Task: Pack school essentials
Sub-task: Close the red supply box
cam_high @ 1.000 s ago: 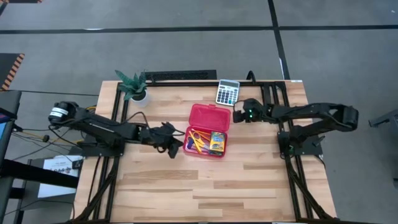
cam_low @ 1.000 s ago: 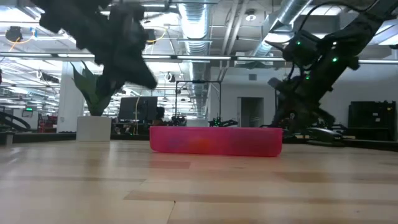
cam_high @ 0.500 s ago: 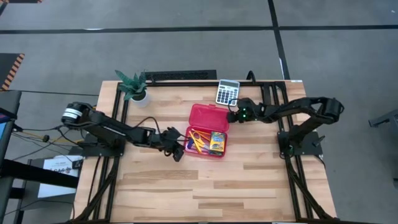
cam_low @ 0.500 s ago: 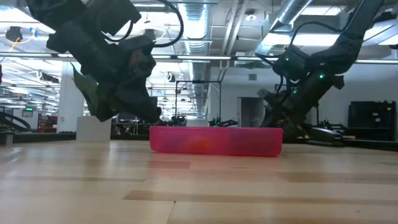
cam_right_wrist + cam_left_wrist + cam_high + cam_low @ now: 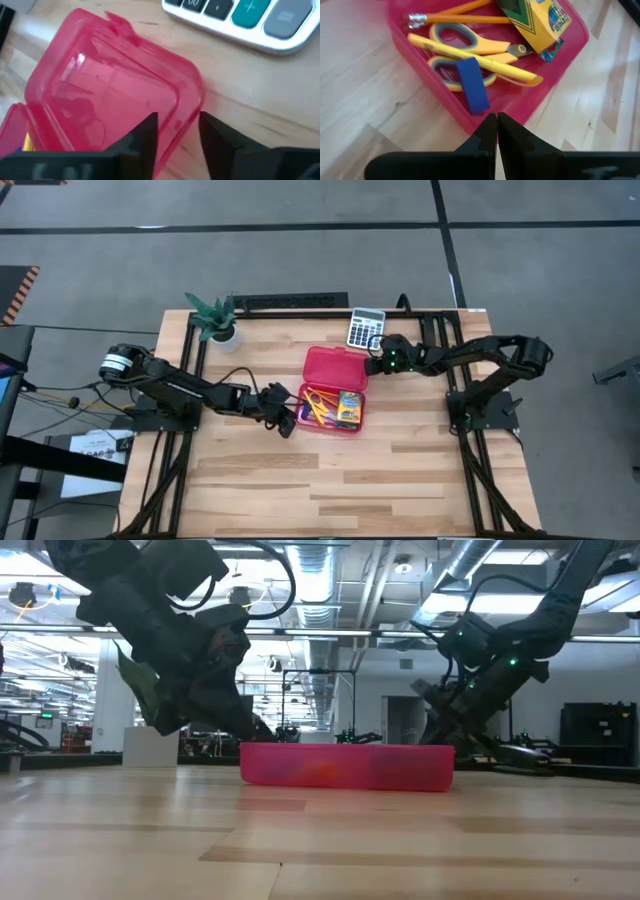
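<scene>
I judge the packing itself all but finished: every school item I can see already lies inside the tray of the red case (image 5: 334, 408), and what seems left is to fold the lid (image 5: 107, 95) over and snap it shut. My left gripper (image 5: 497, 131) sits low at the tray's outer edge, on the side away from the lid, fingers pressed together and holding nothing. My right gripper (image 5: 176, 131) is at the far corner of the open lid, fingers spread a little with the lid's rim between them; I cannot tell whether they touch it yet. Counting inside the tray: one pair of yellow-handled scissors (image 5: 465, 47), two thin orange pencils (image 5: 465, 15) lying nearly together, one yellow stick (image 5: 480, 62) across the scissors, one blue piece (image 5: 472, 85) leaning on the tray wall, one green-yellow crayon box (image 5: 535, 20) at the end of the tray. Outside the case, beyond the lid, stands one grey calculator (image 5: 366, 328), and further off from the lid one potted plant (image 5: 217, 320). Nothing of the set lies loose on the table (image 5: 330, 480).
</scene>
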Controlling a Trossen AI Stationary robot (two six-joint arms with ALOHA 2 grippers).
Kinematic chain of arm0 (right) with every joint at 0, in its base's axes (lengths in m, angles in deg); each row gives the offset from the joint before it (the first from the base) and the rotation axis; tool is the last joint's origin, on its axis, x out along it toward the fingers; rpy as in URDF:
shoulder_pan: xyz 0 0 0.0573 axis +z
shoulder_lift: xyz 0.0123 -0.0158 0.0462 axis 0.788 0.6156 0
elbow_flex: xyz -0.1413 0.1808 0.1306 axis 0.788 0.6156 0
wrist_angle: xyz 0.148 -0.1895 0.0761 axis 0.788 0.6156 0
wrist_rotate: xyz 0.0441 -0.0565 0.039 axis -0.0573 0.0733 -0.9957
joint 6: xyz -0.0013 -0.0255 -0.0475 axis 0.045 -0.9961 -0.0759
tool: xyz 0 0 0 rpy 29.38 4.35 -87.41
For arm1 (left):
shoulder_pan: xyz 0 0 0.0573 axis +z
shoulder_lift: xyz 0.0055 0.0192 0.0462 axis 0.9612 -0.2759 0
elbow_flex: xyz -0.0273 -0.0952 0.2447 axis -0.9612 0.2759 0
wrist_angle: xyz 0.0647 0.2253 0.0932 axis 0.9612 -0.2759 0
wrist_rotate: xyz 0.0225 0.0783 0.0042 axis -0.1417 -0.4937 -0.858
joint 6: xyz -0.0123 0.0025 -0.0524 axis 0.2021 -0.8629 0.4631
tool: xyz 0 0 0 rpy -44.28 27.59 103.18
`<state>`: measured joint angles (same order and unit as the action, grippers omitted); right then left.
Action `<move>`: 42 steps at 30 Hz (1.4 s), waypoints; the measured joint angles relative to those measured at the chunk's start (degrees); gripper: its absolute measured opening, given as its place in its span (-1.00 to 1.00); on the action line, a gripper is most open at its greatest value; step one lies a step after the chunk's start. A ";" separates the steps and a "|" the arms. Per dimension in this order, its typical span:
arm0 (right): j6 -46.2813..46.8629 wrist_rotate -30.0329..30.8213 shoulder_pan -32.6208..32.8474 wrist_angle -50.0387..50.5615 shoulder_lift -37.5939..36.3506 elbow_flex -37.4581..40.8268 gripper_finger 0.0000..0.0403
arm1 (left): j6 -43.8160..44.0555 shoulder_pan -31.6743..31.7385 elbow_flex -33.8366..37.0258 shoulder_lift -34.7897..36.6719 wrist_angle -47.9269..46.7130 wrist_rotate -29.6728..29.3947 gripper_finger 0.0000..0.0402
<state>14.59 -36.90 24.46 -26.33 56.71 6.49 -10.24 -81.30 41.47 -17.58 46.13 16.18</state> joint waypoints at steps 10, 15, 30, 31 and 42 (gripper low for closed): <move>-1.31 0.01 0.75 -0.69 -0.02 -0.43 -0.92 | -0.56 1.83 0.00 0.00 -0.04 0.00 -1.00; -3.09 -0.25 2.50 -2.94 -1.07 -0.52 -0.97 | -0.81 2.30 0.00 0.00 -0.04 0.00 -1.00; -5.79 3.65 6.43 -3.00 -8.72 -0.52 -0.97 | 0.53 6.72 0.00 0.04 13.06 -2.68 -1.00; -5.79 4.22 6.75 -2.96 -9.07 -0.52 -0.97 | 0.02 7.31 0.00 0.04 14.76 -2.18 -1.00; -6.53 8.42 10.67 -3.34 -10.36 -0.52 -0.95 | -0.87 12.65 -0.02 0.04 17.91 1.68 -1.00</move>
<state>8.06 -28.48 35.13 -29.67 46.35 5.98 -11.11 -68.65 41.45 -17.54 64.04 17.86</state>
